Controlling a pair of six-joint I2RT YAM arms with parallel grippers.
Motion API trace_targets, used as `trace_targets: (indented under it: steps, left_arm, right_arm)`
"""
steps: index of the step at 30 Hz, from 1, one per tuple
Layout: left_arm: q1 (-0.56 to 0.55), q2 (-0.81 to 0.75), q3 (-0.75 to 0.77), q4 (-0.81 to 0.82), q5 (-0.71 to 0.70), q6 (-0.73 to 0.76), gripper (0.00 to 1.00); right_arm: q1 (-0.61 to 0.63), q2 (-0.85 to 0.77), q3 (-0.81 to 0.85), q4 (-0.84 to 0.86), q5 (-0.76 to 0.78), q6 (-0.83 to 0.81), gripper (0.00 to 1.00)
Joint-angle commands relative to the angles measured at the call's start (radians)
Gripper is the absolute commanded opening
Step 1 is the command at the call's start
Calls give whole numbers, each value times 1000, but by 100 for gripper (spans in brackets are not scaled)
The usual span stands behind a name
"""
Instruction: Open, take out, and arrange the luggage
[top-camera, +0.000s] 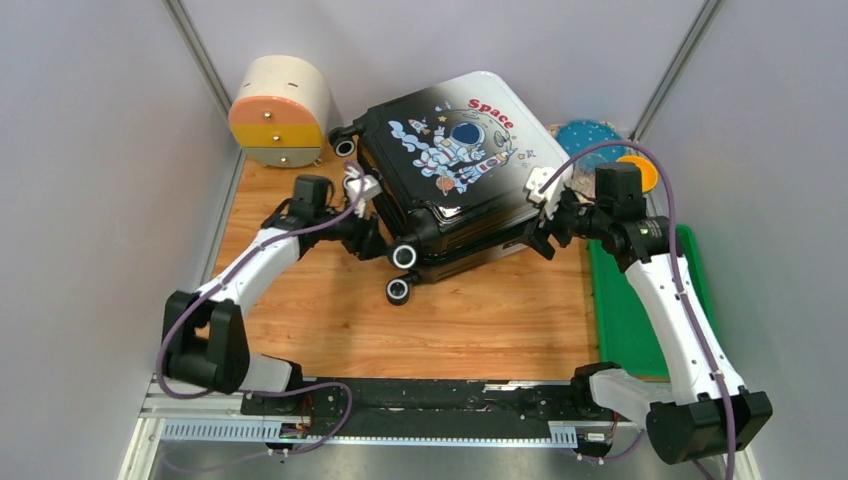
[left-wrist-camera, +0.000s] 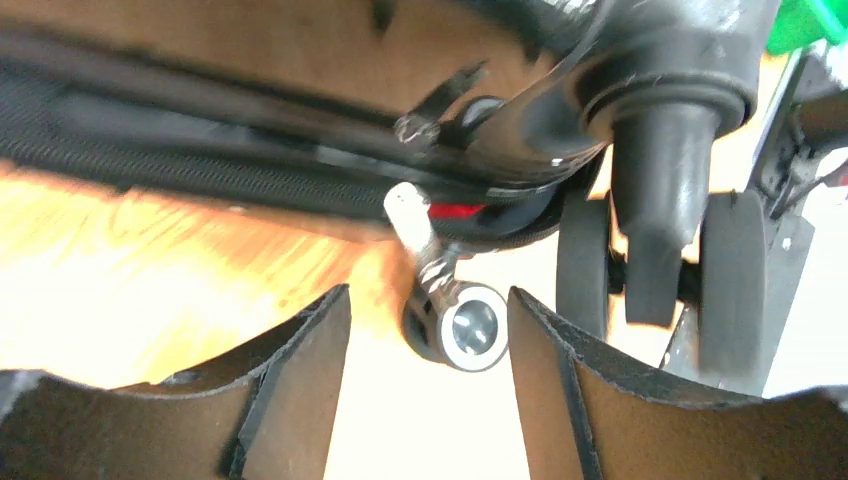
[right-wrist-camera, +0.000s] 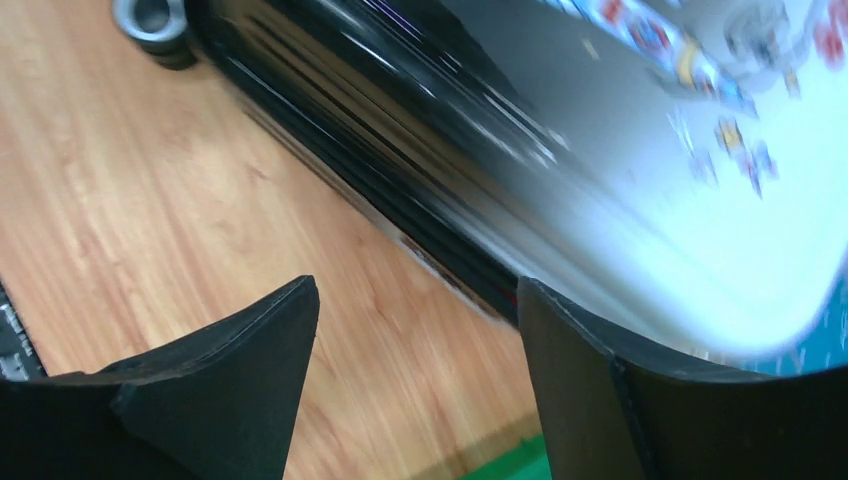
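So the luggage (top-camera: 450, 170) lay astronaut side up on the far half of the wooden table (top-camera: 480, 320), left gripper (left-wrist-camera: 430, 300) spread beside its wheels (top-camera: 404, 256), right gripper (right-wrist-camera: 415, 285) spread at the opposite edge, neither pinching anything.

Top view: one legible word, "Space", in red slanted letters. It is printed on the large hard-shell suitcase with a white-to-black shell (top-camera: 425, 195), at the white far end of its upper face, just above the cartoon astronaut (top-camera: 462, 145).

Right wrist view: the same shell's coloured prints show at upper right, smeared by blur, no letter readable.

Left wrist view: no text or label can be read.
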Motion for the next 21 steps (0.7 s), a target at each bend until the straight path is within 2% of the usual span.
trace_targets:
  steps: [1,5,9,14,21]
  left_arm:
    - [200,-168,-120,134,202,-147,68]
    - [274,-263,-287,214,222,-181,69]
    - [305,-309,-402,364,258,-336,70]
    - [331,-304,-485,471,288,-449,70]
    - [334,-315,-524,501,269,-459,70]
  right_arm:
    - [172,1,81,-59,-66,-176,79]
    - [367,82,162,-22,27,-208,79]
    - [551,190,228,32,168,-185,79]
    - [648,282,254,86,167,-214,81]
    - [723,444,371,64,158,-259,83]
